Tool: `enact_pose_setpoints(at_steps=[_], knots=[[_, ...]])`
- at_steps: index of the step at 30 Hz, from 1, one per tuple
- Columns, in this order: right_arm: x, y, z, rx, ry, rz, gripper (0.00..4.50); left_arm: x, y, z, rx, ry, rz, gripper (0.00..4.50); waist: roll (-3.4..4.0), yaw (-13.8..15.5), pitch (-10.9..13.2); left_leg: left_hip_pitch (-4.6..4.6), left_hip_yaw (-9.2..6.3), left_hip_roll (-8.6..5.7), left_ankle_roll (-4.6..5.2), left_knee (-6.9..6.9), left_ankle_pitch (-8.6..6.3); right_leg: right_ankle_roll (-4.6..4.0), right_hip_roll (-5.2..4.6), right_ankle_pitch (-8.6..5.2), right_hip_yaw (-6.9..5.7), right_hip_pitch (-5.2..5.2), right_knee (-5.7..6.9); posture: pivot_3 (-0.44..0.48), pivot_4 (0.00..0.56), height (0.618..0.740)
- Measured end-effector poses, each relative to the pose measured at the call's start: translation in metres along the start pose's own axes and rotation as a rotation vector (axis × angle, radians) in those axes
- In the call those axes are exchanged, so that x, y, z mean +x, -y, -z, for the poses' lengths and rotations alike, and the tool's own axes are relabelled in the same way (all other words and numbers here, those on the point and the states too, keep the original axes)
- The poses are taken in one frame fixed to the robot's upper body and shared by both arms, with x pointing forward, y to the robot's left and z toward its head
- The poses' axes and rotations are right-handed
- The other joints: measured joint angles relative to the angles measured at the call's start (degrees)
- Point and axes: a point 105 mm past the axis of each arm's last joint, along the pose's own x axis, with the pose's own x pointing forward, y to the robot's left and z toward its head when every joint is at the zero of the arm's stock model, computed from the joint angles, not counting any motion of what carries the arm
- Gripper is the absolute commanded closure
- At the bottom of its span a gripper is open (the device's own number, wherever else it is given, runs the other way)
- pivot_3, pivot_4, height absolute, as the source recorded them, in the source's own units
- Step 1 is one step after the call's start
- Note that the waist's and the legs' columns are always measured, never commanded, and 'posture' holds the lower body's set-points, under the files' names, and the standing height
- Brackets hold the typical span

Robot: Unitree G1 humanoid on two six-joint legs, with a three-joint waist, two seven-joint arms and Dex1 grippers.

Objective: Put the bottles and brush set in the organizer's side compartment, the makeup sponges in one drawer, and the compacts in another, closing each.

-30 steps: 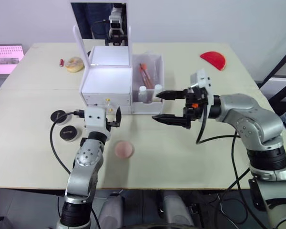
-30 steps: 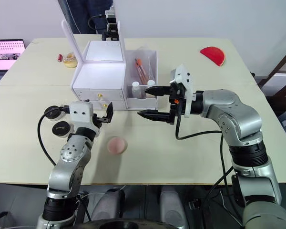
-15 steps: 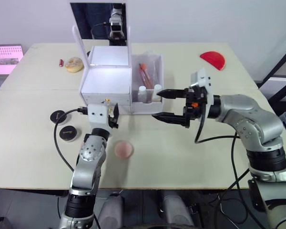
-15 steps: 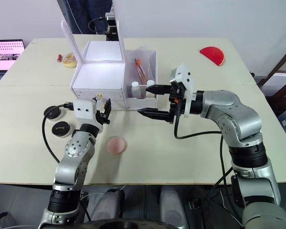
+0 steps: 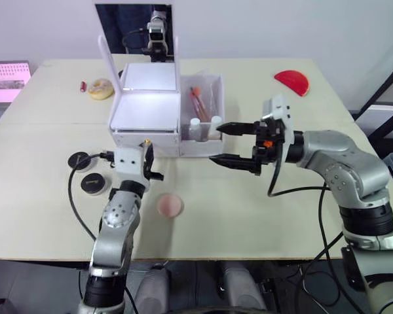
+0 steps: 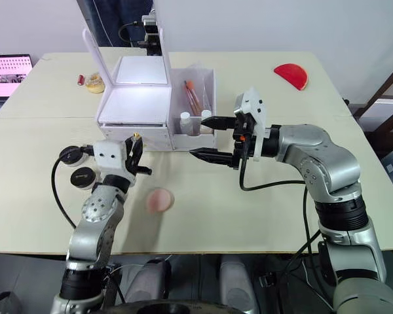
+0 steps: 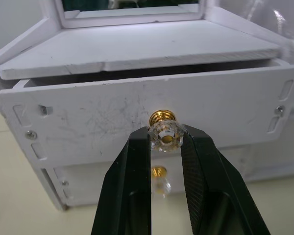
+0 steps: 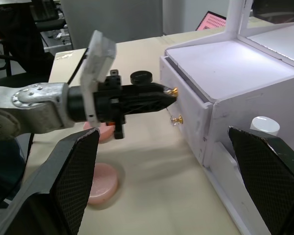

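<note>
The white organizer (image 5: 146, 111) has a mirror at its back, and two bottles (image 5: 196, 125) and brushes (image 5: 199, 99) stand in its side compartment. My left gripper (image 7: 166, 142) is shut on the upper drawer's gold and clear knob (image 7: 165, 133), and that drawer (image 7: 98, 117) stands slightly ajar. The lower drawer's knob (image 7: 159, 178) shows beneath. My right gripper (image 5: 215, 144) hovers open just in front of the side compartment, holding nothing. Two black compacts (image 5: 93, 183) lie to the left of my left arm. A pink round sponge (image 5: 169, 205) lies on the table beside that arm.
A red half-round piece (image 5: 292, 81) lies at the far right of the table (image 5: 262, 216). A yellowish round item (image 5: 102, 87) and a small red item (image 5: 84, 86) lie at the far left. A pink screen (image 5: 6, 75) sits off the table's left edge.
My left gripper moved up to the organizer's front and its fingers closed on the upper drawer's knob. The right arm has stayed still.
</note>
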Motion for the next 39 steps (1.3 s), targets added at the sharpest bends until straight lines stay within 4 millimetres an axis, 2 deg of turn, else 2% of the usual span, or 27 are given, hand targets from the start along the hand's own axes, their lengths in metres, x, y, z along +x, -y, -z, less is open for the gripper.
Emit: enact_pose_setpoints(at_steps=[4,9,21,23,24,29,34,36,39], knots=[[-0.002,0.001,0.001,-0.003,-0.007,0.008,0.00,-0.027,-0.002,0.001,0.033,-0.013,0.031,4.17,0.01,0.01,0.01,-0.01,0.00,0.00,0.00,0.02,0.00,-0.01,-0.01,0.00,0.00,-0.01,0.01,0.000,0.150,0.739],[-0.002,0.002,0.000,-0.017,-0.001,0.009,0.00,-0.051,-0.002,-0.001,0.056,-0.035,0.053,4.17,0.01,0.08,0.01,-0.01,0.00,0.00,0.00,0.02,0.00,-0.02,-0.02,-0.02,0.00,-0.01,0.00,0.000,0.150,0.739],[-0.003,0.006,0.001,-0.024,-0.002,0.025,0.00,-0.056,-0.001,-0.003,0.041,-0.054,0.060,4.17,0.02,0.04,0.02,-0.03,0.00,0.00,0.00,0.02,0.00,-0.02,-0.01,-0.02,0.00,-0.03,0.00,0.000,0.150,0.739],[-0.003,0.006,0.001,-0.024,-0.002,0.025,0.00,-0.057,0.000,-0.004,0.036,-0.054,0.063,3.13,0.02,0.03,0.02,-0.03,0.00,0.00,0.00,0.02,0.00,-0.02,-0.02,-0.02,0.00,-0.03,0.00,0.000,0.150,0.739],[-0.003,0.006,0.001,-0.024,-0.002,0.025,0.00,-0.058,0.000,-0.003,0.035,-0.056,0.069,2.75,0.02,0.02,0.02,-0.03,0.00,0.00,0.00,0.02,0.00,-0.02,-0.02,-0.02,0.00,-0.03,0.00,0.000,0.150,0.739],[-0.003,0.006,0.001,-0.023,-0.002,0.024,0.00,-0.062,0.002,-0.003,0.021,-0.072,0.101,0.12,0.02,-0.04,0.02,-0.02,0.00,0.00,0.00,0.02,0.00,-0.02,-0.01,-0.02,0.00,-0.04,0.00,0.000,0.150,0.739],[-0.008,0.007,0.001,-0.021,-0.008,0.040,0.00,-0.075,-0.004,-0.008,-0.024,-0.093,0.124,0.05,0.03,-0.12,0.03,-0.06,0.00,0.01,0.01,0.00,-0.01,-0.02,-0.02,-0.02,0.00,-0.09,-0.01,0.000,0.150,0.739],[-0.019,0.010,0.006,-0.007,-0.026,0.072,0.00,-0.087,-0.010,-0.012,-0.047,-0.108,0.144,0.05,0.01,-0.08,0.04,-0.09,0.00,0.01,0.01,-0.01,-0.01,-0.01,-0.02,-0.05,0.00,-0.11,-0.02,0.000,0.150,0.739],[-0.049,0.015,0.020,0.028,-0.081,0.157,0.00,-0.118,-0.035,-0.014,-0.062,-0.196,0.216,0.05,-0.03,0.02,0.05,-0.12,0.01,0.02,0.08,-0.02,-0.06,0.20,-0.04,-0.24,-0.01,-0.17,-0.05,0.000,0.150,0.739]])
